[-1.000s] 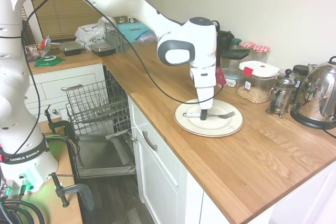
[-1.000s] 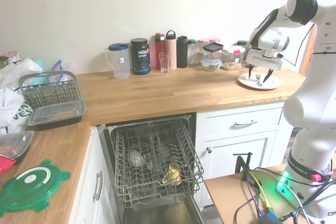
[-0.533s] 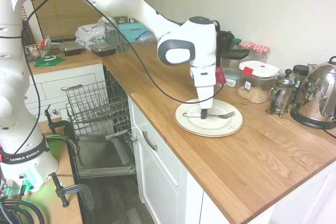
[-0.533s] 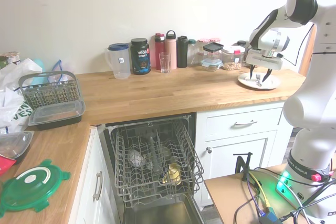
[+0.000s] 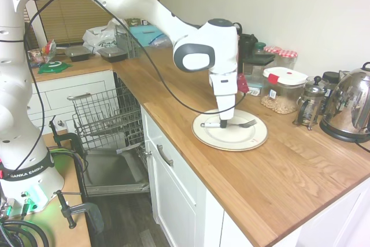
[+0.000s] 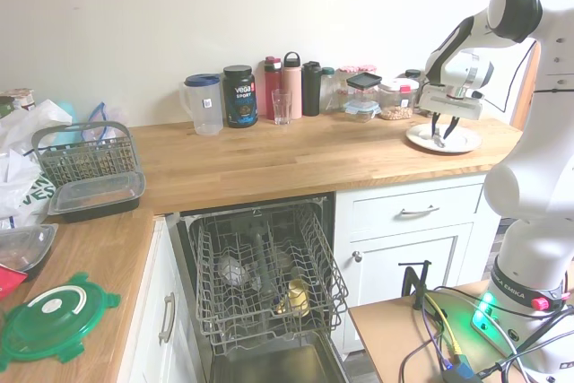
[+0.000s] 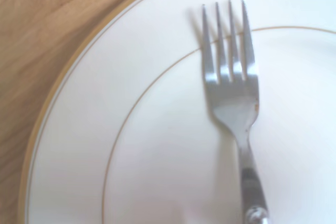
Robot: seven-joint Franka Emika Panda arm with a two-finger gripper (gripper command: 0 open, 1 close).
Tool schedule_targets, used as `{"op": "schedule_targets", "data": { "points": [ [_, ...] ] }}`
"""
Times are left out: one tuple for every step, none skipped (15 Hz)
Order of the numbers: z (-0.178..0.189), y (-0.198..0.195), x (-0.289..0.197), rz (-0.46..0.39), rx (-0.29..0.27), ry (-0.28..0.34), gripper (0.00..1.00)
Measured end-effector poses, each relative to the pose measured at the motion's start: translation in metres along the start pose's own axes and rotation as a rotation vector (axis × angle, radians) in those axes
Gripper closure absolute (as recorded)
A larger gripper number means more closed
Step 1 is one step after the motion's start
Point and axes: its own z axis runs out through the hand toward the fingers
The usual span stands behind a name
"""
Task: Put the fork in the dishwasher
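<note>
gripper (image 5: 223,123) down on the white plate (image 5: 254,139), fingers pinched on the fork (image 5: 240,124) at its white handle, tines over the plate; dishwasher (image 6: 265,284) open well apart, rack pulled out; black tub (image 6: 239,96) on the counter reads "vega sport"; arm base reads "anka emika"
</note>
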Motion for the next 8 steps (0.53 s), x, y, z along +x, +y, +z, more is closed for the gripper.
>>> {"op": "schedule_targets", "data": {
  "points": [
    [0.0016, -0.0001, -0.0005, -0.001, -0.004, 0.001, 1.00],
    [0.0036, -0.0001, -0.0011, -0.002, -0.008, 0.001, 1.00],
    [0.0046, -0.0008, -0.0018, -0.004, -0.010, 0.003, 1.00],
    [0.0045, -0.0015, -0.0027, -0.006, -0.009, 0.003, 1.00],
    [0.0044, -0.0020, -0.0032, -0.006, -0.008, 0.004, 1.00],
    [0.0040, -0.0032, -0.0044, -0.008, -0.007, 0.004, 1.00],
    [0.0036, -0.0038, -0.0048, -0.009, -0.004, 0.006, 1.00],
    [0.0026, -0.0043, -0.0047, -0.009, 0.000, 0.009, 1.00]
  ]
}}
